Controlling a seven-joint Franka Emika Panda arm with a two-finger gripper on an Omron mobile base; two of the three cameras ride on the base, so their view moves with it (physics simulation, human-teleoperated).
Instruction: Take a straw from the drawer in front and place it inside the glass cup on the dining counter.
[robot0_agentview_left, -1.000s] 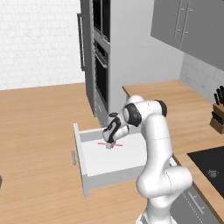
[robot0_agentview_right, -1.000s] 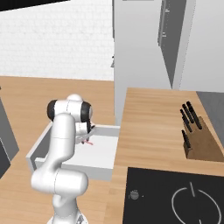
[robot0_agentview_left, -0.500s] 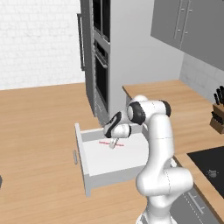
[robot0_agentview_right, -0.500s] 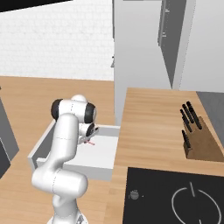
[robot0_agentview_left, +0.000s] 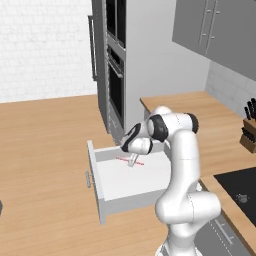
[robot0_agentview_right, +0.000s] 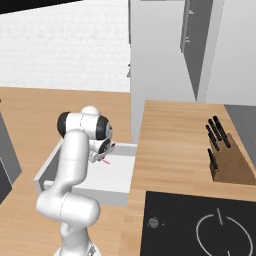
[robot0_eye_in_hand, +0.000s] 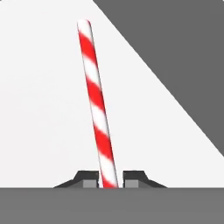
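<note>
Gripper fingers were seen closed on the straw in the hand view, one dark tip pressed to each side of its near end while the red-and-white striped length ran away over the pale drawer floor. From the left base view, the open drawer was found at the left, pulled out from the cabinet run, its front panel nearest the wooden floor; further right, inside it, the straw was seen as a thin red line beside the lowered hand, and right again stood the white arm reaching down and left into the box. Whether the straw was already clear of the drawer floor could not be told. The step in hand was judged to be the securing and lifting of the straw. To do it well, the grip should be kept firm but not crushing, since so thin a stick could pivot or slip when held near one end. A straight upward lift was judged best, so that the free end would not be dragged against the drawer walls. The straw should be carried steadily, clear of the cabinet edge, before any turn toward the dining counter was made.
</note>
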